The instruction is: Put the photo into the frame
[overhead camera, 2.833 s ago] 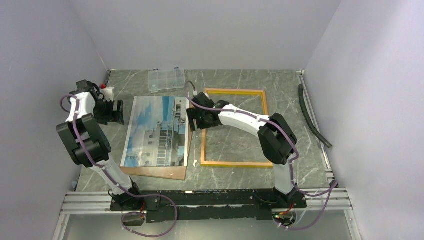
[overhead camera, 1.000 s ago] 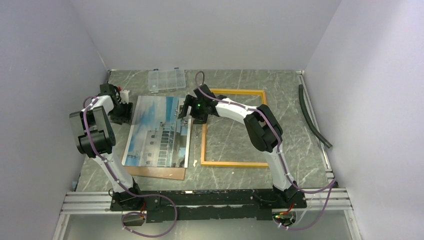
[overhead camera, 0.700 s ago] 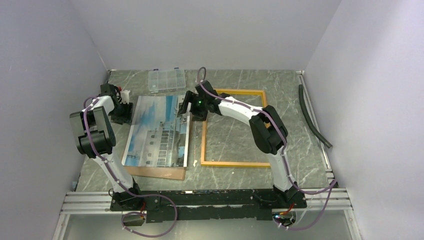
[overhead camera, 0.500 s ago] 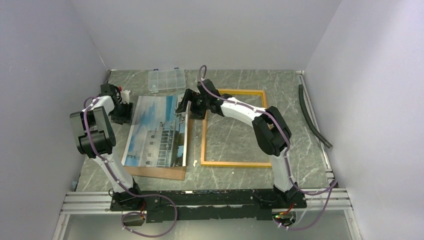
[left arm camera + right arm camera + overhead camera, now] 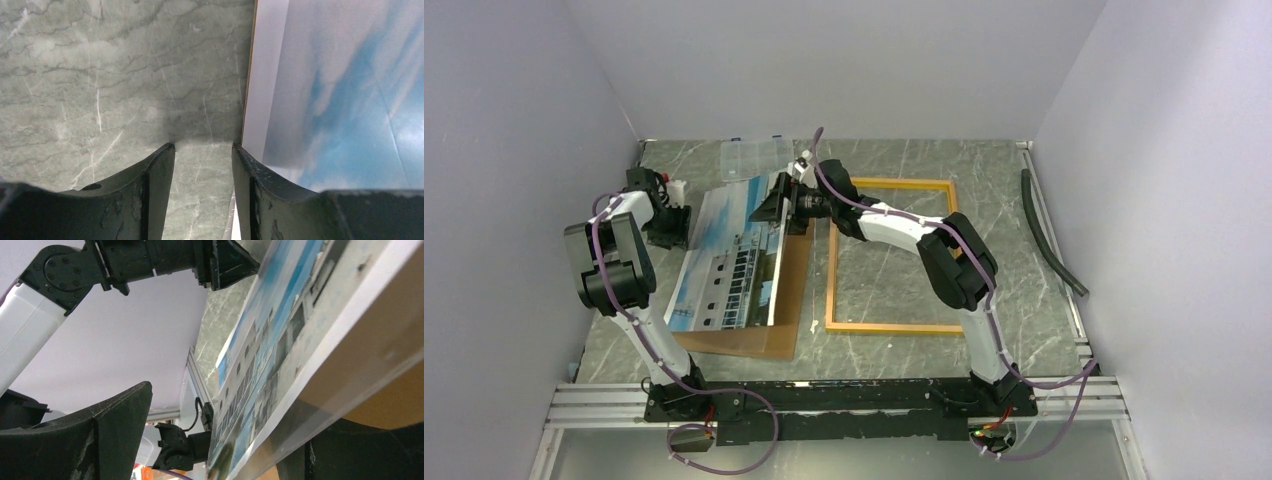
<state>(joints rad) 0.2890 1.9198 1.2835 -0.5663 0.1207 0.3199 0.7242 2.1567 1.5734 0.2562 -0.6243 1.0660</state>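
Grey-green marble table [image 5: 904, 165], seen from above, with two robot arms reaching in from the near edge. The photo [image 5: 729, 255], a print of a pale building against blue sky, sat left of centre on a brown backing board [image 5: 790, 295]. It was tilted, its right edge raised off the board and its left edge low.

The right gripper [image 5: 776, 205] was at the far end of the raised edge, jaws spread wide. Its wrist view showed the print resting on one finger [image 5: 350, 455] with a clear gap to the other, so it was propped, not pinched. The left gripper [image 5: 203, 147] was down at the table top just beside the photo's left edge, fingers partly apart and holding nothing. The frame [image 5: 874, 327], a thin yellow-orange rectangle, lay flat just right of the board. Only table showed inside it.

The step in hand looked like securing the print. To do it well, the right jaws would need to close on the raised edge before any carry, since a loose sheet could slide off. The left gripper could steady the opposite edge against sagging.
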